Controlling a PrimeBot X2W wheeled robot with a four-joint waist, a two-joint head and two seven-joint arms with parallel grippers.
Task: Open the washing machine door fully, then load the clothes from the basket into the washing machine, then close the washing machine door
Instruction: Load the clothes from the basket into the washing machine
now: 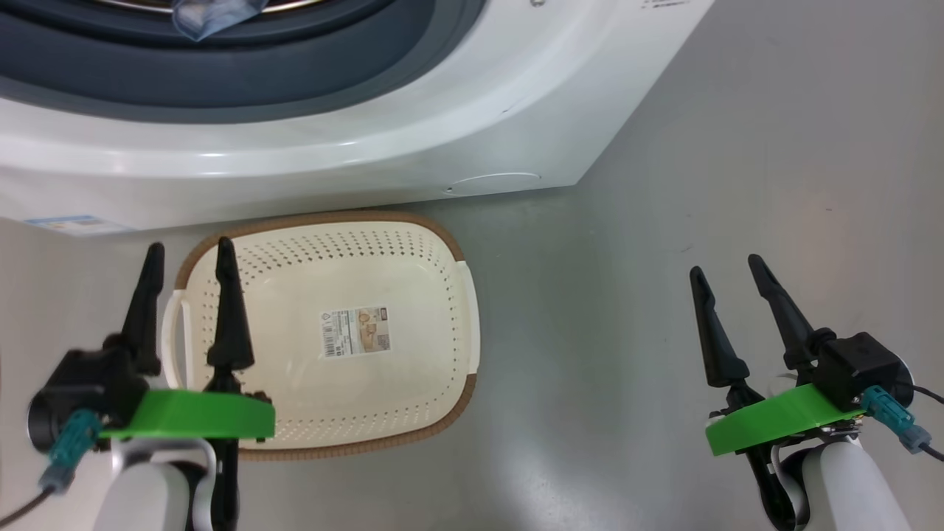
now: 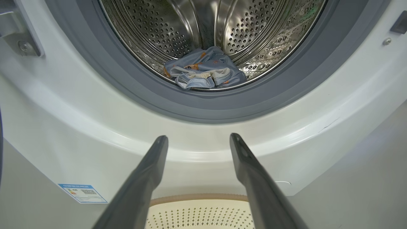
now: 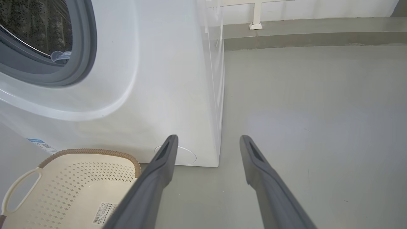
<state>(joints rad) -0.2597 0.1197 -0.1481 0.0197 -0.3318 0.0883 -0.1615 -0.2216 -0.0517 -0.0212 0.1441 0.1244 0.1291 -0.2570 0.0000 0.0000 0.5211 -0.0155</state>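
Grey floor [image 1: 627,295] runs under everything. At left, my left gripper [image 1: 189,245] hangs over the basket [image 1: 413,295], fingers apart, holding nothing; the basket carries just its label. Above it the clothes [image 2: 203,68] lie in the drum of the washing machine [image 1: 369,147]. At right, my right gripper [image 1: 726,265] is spread and empty too. Loading looks finished, I judge; next the washing machine door needs swinging shut, from the hinge [image 2: 22,38] side.

Smooth grey floor [image 3: 318,111], soft sheen; raised grey ledge [image 3: 302,35] below white wall [image 3: 318,8].
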